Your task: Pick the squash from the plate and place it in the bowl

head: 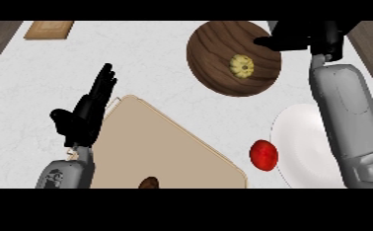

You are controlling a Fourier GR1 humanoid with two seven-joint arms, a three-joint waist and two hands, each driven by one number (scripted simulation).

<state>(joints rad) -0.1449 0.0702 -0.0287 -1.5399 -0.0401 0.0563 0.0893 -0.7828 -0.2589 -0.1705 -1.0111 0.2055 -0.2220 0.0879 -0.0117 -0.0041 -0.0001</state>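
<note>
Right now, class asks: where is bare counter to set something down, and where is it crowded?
Free: the white counter between the left hand and wooden bowl. Crowded: the right, where bowl, white plate, tomato and right hand cluster.

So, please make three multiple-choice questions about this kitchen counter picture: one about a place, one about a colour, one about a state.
1. Where is the squash?
A. on the white plate
B. in the wooden bowl
C. on the tan board

2. What colour is the round thing at the plate's left rim?
A. red
B. blue
C. green

3. How is the left hand?
A. curled round the squash
B. open, fingers straight, holding nothing
C. pressing on the bowl

Answers:
1 B, the yellow squash lies inside the brown bowl.
2 A, it is plainly red.
3 B, it stands by the board's left edge with fingers extended.
</note>
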